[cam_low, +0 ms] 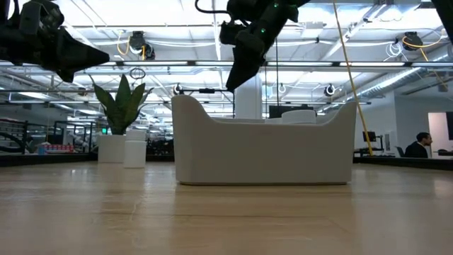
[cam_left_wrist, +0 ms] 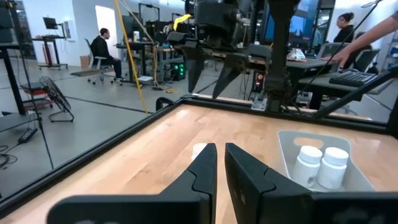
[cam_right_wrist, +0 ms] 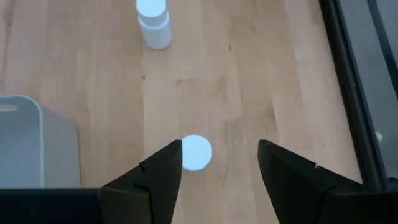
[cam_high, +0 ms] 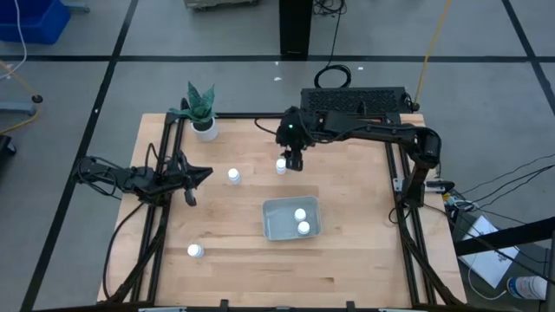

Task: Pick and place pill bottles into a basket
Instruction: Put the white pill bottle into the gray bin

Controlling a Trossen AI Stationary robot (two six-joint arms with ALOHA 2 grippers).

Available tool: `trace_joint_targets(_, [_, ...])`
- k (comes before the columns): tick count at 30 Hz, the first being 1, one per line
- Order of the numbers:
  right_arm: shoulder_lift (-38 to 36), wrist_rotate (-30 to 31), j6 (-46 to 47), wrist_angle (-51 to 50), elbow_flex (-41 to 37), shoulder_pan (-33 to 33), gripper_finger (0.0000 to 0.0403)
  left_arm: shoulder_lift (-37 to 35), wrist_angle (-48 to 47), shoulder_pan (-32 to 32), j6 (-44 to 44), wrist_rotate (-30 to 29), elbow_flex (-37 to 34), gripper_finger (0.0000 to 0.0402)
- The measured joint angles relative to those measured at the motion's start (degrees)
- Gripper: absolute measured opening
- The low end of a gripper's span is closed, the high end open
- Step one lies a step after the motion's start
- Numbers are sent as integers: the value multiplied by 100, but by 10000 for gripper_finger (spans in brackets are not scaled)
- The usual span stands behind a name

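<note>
Three white pill bottles stand upright on the wooden table. Two more stand in the pale grey basket, and they also show in the left wrist view. My right gripper is open and hovers above the farthest bottle. In the right wrist view that bottle's cap shows from above between the fingers, close to one of them; the gripper does not touch it. In the low view the right gripper is well above the table. My left gripper waits at the table's left, shut and empty.
A white pot with a green plant stands at the far left corner. A dark keyboard tray lies beyond the far edge. A black frame runs around the table. People sit and stand in the room behind.
</note>
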Motion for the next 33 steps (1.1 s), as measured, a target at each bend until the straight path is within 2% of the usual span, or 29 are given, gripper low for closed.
trace_joint_targets(11, [145, -279, 144, -176, -2, 14, 234, 2, 0, -1, 8, 51, 0, 37])
trace_joint_targets(24, [684, -286, 20, -366, -7, 15, 235, 79, 19, -2, 48, 52, -2, 37])
trace_joint_targets(33, [929, -447, 105, -123, 4, 34, 236, 98, 8, -1, 92, 54, -2, 37])
